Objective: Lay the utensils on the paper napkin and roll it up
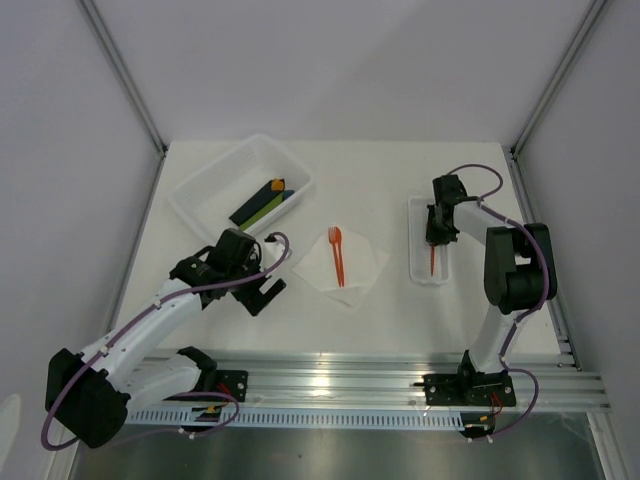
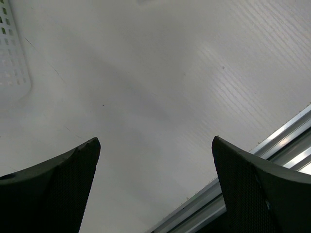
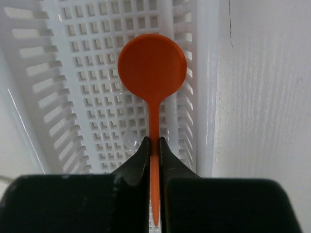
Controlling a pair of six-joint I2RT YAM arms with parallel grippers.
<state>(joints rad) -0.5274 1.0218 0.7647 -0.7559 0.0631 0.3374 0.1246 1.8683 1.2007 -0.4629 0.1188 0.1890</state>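
Right jaws pinching spoon (image 3: pixel 152 68), fork (image 1: pixel 337 252) on napkin (image 1: pixel 365 262)

Orange fork (image 1: pixel 337 256) lies on the white napkin (image 1: pixel 366 268); orange spoon (image 3: pixel 152 66) in the tray (image 1: pixel 418 214).

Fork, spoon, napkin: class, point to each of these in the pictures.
fork (image 1: pixel 338 258), top view, middle of its handle.
spoon (image 3: pixel 152 63), right wrist view, its round bowl.
napkin (image 1: pixel 366 262), top view, bare right part.

Overhead view facing table (image 1: pixel 400 320), wrist views close, downward
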